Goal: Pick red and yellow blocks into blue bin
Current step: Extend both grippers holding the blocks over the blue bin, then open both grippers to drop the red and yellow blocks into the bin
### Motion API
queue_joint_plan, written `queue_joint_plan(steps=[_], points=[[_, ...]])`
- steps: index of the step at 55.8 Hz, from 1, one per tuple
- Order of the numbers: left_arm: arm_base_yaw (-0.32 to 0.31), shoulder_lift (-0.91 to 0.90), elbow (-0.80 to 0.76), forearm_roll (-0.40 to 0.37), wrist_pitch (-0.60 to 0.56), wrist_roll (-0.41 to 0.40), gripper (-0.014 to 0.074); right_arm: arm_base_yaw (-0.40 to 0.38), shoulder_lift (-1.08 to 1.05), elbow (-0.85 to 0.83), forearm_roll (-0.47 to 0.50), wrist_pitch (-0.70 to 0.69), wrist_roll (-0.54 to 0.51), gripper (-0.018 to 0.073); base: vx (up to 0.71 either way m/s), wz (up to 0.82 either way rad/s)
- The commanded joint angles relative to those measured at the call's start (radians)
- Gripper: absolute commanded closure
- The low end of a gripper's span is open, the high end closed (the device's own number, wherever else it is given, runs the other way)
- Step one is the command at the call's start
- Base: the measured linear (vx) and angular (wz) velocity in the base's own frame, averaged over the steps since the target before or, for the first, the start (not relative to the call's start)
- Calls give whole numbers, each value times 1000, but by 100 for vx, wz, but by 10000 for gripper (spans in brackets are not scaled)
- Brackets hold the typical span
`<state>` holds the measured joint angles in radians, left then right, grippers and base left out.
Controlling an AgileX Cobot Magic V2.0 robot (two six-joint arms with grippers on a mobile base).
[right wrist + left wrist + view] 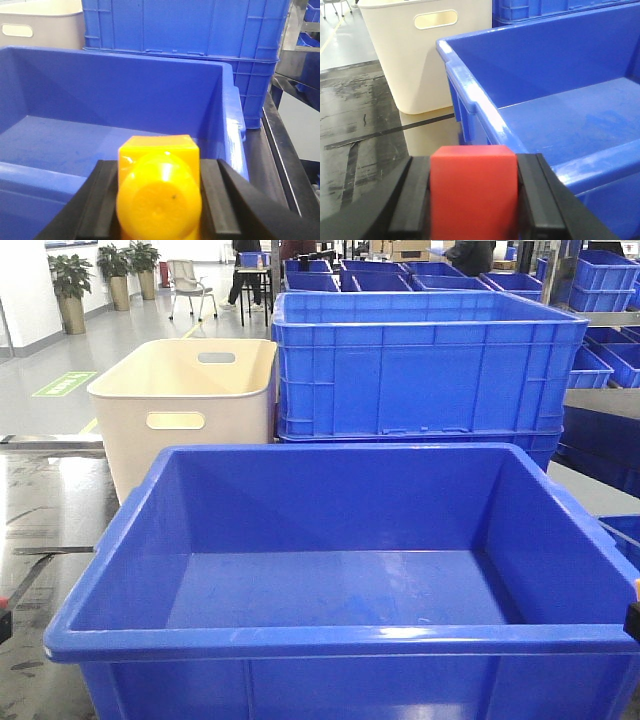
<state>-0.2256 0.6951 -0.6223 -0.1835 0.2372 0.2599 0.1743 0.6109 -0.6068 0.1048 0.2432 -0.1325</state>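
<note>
Front: blue bin (340, 540) bare inside | Left wrist: left gripper (472, 200) clamped on red block (472, 192), rim ahead-right; carry past it before releasing | Right wrist: right gripper (159, 200) clamped on yellow block (159, 192), bin floor ahead-left; same.

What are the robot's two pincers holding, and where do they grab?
Left pincer squeezes the red block by its sides. Right pincer squeezes the yellow block by its sides.
</note>
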Motion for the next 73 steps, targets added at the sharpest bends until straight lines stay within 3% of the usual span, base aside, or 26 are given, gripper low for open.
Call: queue_joint_plan(steps=[1, 8, 18, 31, 43, 49, 55, 65, 73], points=[[-1, -4, -25, -13, -101, -9, 595, 0, 0, -30, 26, -91, -7, 570, 0, 0], [-1, -4, -68, -13, -144, -3, 595, 0, 7, -36, 49, -180, -18, 570, 0, 0], [-13, 112, -291, -13, -99, 106, 595, 7, 137, -170, 40, -166, -58, 570, 0, 0], [-177, 472, -568, -13, -101, 133, 595, 135, 498, -441, 39, -139, -120, 568, 0, 0], [-241, 702, -706, -13, -156, 133, 574, 178, 706, -587, 38, -144, -121, 538, 0, 0], [-263, 748, -740, -13, -160, 133, 502, 178, 737, -603, 38, -148, -121, 461, 0, 0], [-280, 754, -743, -13, -172, 133, 388, 178, 736, -603, 38, -145, -121, 307, 0, 0], [-280, 752, -743, -13, -182, 133, 126, 178, 733, -603, 38, -161, -128, -10, 0, 0], [-280, 740, -743, -12, -168, 133, 15, 177, 719, -603, 39, -139, -128, -127, 0, 0]])
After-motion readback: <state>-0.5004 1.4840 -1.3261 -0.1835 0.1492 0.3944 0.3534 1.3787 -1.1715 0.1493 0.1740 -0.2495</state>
